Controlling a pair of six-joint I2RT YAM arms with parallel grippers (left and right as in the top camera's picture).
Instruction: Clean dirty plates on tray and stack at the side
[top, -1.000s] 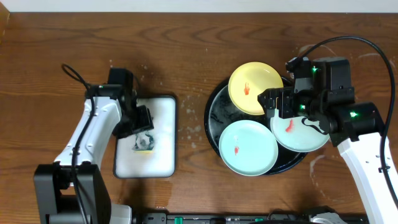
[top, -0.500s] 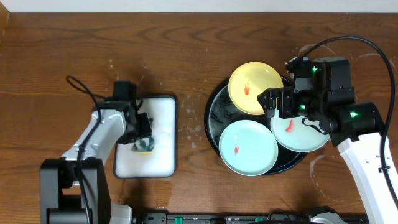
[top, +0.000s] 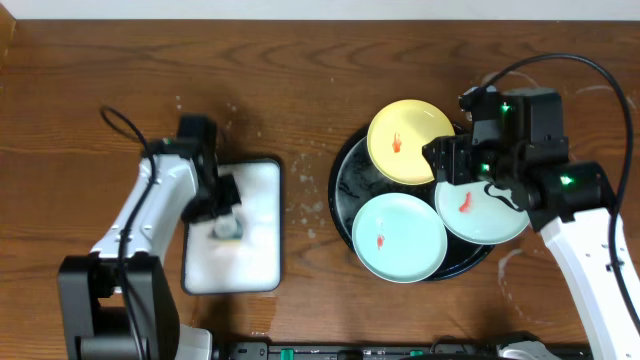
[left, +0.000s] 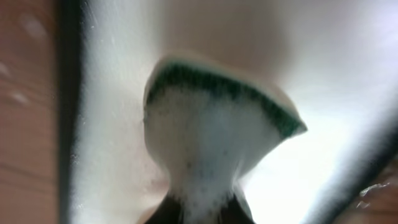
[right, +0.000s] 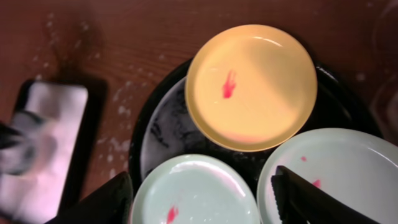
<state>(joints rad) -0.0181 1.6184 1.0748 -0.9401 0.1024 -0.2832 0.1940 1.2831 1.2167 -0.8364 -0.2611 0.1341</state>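
The black tray (top: 342, 190) is noted right of centre in the overhead view, with three dirty plates lying on it: a yellow plate (top: 412, 140) at the top, a mint plate (top: 400, 238) at lower left, and a second mint plate (top: 497, 218) overhanging the right rim. A red smear is seen on each. The right gripper (top: 455, 168) is held above the yellow plate's right edge, jaws apart, nothing clamped. The left gripper (top: 226, 218) is closed on a sudsy sponge (left: 217, 124) over the white sponge tray (top: 255, 255), left of frame.

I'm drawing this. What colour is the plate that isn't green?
That plate is yellow with a small red smear; the right wrist view shows it best.
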